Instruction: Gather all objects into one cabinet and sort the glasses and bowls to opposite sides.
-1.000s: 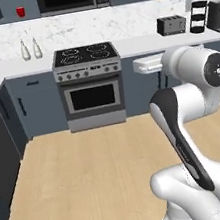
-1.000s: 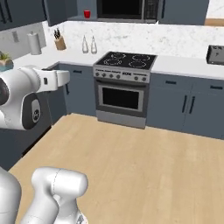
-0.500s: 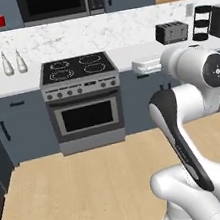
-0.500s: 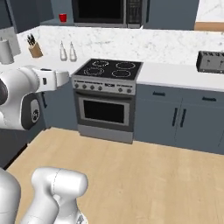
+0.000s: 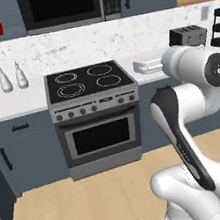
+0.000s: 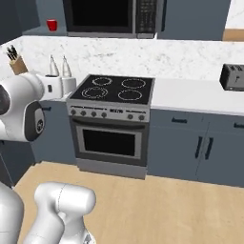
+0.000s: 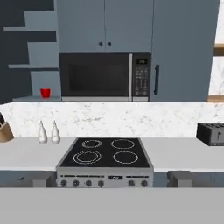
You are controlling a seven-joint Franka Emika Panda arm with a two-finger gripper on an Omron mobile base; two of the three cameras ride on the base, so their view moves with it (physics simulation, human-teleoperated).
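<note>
Kitchen wall ahead: stove point(image 7: 105, 159) under the microwave point(image 7: 105, 77), red cup point(image 7: 45, 92) on an open shelf point(image 7: 30, 99) left, toaster point(image 7: 211, 133) on the bench point(image 7: 183, 154). Fingers point(image 7: 179, 177) spread wide, holding nothing.

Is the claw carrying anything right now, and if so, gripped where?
Nothing is held. In the hand view the claw stands open with only the stove ahead between its tips; the red cup sits far off on a shelf left of the microwave.

Stove point(image 7: 105, 162) under microwave point(image 7: 105, 77), cup point(image 7: 45, 92) on shelf left of microwave, toaster point(image 7: 211, 133) on counter point(image 7: 183, 154) right of stove
</note>
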